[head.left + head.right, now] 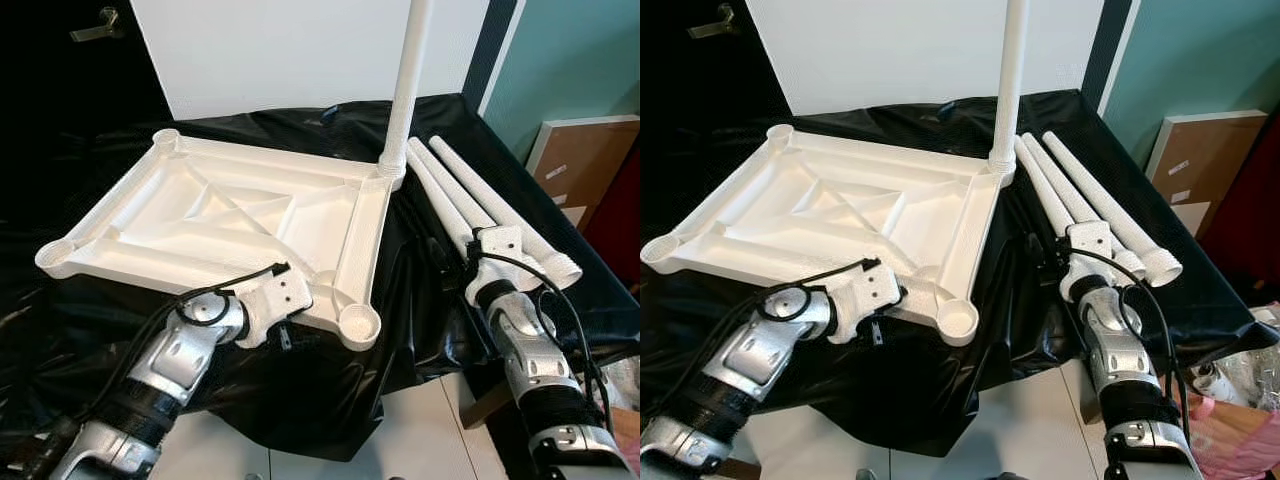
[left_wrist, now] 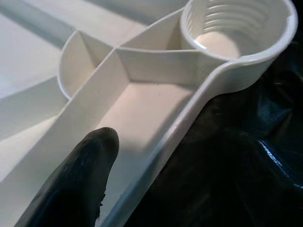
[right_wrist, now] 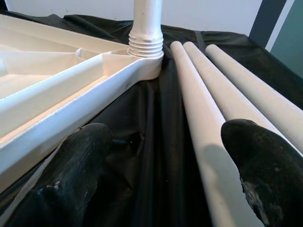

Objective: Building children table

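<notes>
We see two silver arms with ribbed black bands near the wrists and white housings dotted with small screw holes. Black cables loop over each. The left gripper (image 2: 71, 184) and right gripper (image 3: 161, 175) have rounded, scuffed black fingers.

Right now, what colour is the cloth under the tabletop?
Black cloth, glossy; clearest in the left eye view.

Black plastic sheet (image 1: 300, 385) is covering the support surface across the frame centre, hanging crumpled over its near edge. White tabletop (image 1: 230, 215) is lying upside down on it, left of centre, one leg (image 1: 408, 90) standing upright in its far right corner socket. Three loose legs (image 1: 480, 205) are lying side by side on the sheet at right.
</notes>
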### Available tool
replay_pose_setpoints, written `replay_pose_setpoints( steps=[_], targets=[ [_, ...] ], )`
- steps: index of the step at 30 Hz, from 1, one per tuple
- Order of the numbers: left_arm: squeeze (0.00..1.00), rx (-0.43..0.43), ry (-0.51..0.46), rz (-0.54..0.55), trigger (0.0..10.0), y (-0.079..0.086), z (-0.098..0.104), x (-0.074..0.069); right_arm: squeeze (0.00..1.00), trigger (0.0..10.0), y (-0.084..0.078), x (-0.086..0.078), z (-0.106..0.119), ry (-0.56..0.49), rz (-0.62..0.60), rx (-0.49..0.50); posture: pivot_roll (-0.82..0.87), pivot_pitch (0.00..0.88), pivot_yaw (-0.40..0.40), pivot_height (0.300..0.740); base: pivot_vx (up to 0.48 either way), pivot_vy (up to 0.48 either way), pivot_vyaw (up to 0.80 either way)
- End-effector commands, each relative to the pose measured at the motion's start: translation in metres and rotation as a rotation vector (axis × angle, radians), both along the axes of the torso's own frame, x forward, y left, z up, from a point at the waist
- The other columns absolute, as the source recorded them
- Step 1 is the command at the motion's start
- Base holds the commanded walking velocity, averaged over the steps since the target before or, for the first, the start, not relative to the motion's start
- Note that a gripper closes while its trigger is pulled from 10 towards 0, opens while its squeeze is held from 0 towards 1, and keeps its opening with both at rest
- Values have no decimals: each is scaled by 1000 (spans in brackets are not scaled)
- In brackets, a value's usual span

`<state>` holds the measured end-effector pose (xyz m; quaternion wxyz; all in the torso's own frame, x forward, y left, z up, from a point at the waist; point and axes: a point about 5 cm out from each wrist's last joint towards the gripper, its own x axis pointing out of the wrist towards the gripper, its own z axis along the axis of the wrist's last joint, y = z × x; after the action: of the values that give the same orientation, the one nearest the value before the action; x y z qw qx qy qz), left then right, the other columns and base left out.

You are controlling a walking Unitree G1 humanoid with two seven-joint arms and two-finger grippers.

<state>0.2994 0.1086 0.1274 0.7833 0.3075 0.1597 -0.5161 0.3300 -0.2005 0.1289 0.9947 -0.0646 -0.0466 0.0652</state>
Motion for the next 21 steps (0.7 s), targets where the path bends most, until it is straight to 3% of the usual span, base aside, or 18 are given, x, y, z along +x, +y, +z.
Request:
replay_pose_setpoints(
  steps=[1,6,7,8,21],
  targets=[
    [0,17,-46,78,10000,2,-2,5,0,10000,-1,0,-3,17,-4,4,-33,73,-1,740,0,0,0],
    [0,49,-7,135,10000,7,-9,9,0,10000,-1,-1,-4,16,-8,4,-35,66,10,740,0,0,0],
    [0,54,0,145,6510,7,-10,9,0,10000,-1,-1,-4,17,-8,4,-37,64,13,740,0,0,0],
    [0,53,8,155,314,8,-11,10,0,10000,0,-2,-4,17,-7,5,-38,62,15,740,0,0,0],
    [0,60,10,169,0,9,-13,8,0,10000,2,-1,-5,17,1,6,-35,49,20,740,0,0,0]
  ],
)
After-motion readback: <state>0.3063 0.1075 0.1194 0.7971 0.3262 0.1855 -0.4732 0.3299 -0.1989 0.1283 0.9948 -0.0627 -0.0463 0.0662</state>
